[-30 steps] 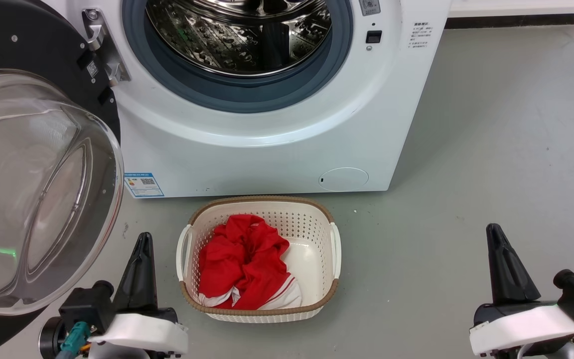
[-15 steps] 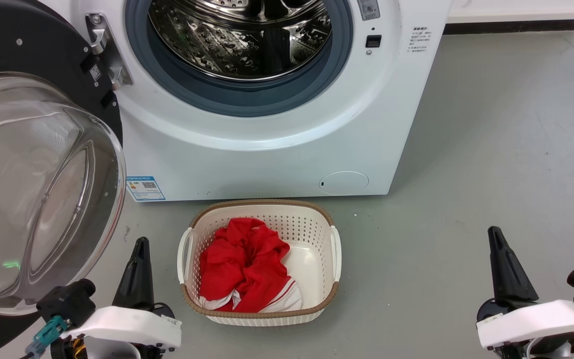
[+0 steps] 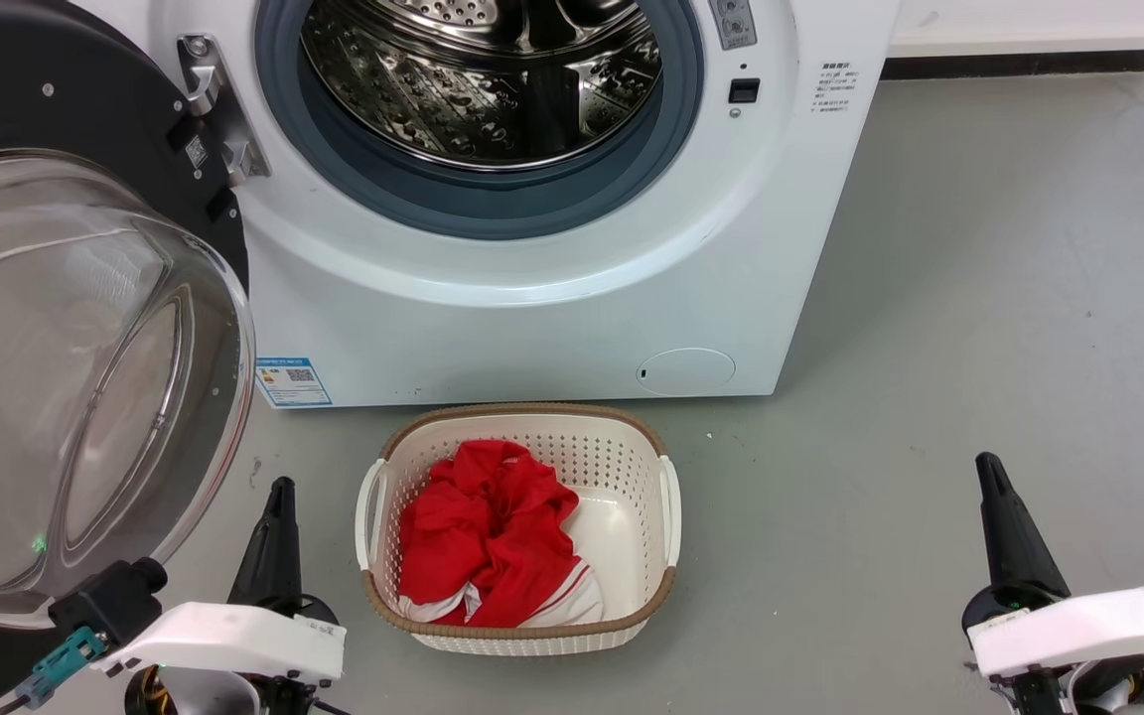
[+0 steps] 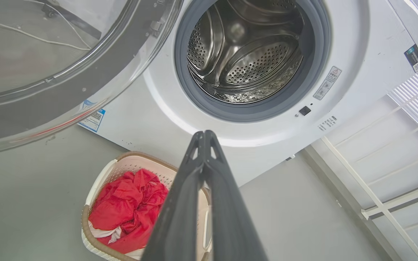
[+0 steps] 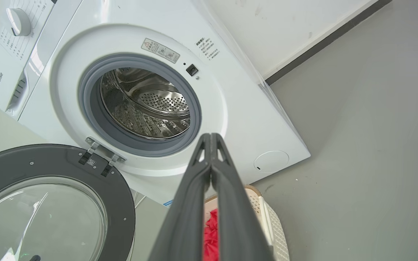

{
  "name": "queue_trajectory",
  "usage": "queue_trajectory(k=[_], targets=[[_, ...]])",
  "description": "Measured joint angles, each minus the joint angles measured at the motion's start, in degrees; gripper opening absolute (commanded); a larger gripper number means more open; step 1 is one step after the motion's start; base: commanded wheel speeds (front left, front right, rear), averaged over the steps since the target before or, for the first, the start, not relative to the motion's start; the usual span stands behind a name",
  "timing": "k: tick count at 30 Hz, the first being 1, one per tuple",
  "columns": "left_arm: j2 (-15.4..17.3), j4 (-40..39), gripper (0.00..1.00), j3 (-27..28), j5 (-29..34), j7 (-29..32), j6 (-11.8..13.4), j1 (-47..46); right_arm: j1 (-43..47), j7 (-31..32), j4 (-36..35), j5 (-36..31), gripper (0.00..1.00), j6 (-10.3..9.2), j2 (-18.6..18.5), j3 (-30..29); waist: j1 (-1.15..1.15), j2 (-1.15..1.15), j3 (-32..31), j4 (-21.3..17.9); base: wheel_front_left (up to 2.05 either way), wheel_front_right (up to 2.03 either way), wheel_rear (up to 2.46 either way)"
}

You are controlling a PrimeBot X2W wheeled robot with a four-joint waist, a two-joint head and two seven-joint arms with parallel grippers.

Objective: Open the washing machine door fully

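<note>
Clearance check before any last push
The washing machine door (image 3: 66,377) hangs off its hinge (image 3: 219,129) at the left edge of the machine front, drum mouth (image 3: 478,89) bare. Left gripper (image 3: 280,492) and right gripper (image 3: 987,467) hover over the floor (image 3: 880,447), fingers pressed together, holding nothing. If more swing is wanted, push the black rim outward with the left fingers, steering clear of the basket (image 3: 666,497).

The washing machine door (image 3: 66,109) is hinged at the left of the drum mouth (image 3: 478,89). A laundry basket (image 3: 669,497), with a garment (image 3: 483,536) in it, is set on the floor (image 3: 929,348) before the washing machine (image 3: 532,318), between the left hand (image 3: 281,489) and the right hand (image 3: 987,465).
</note>
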Motion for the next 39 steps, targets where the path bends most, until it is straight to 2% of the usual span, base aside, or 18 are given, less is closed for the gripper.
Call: queue_trajectory(k=[16, 39], targets=[[-0.3, 1.8, 0.00, 1.4, -12.7, 2.8, -1.5, -1.0, -1.3, 2.0, 2.5, 12.9, 0.00, 0.00, -0.3, -0.5, 0.00, 0.00, -0.8, 0.1, 0.00, 0.00, 0.00], [-1.2, 4.2, 0.00, 3.1, -26.7, 6.0, -3.2, -2.3, -3.0, 4.5, 5.4, 26.9, 0.00, 0.00, -0.5, -1.5, 0.00, 0.00, -1.9, 0.2, 0.00, 0.00, 0.00]])
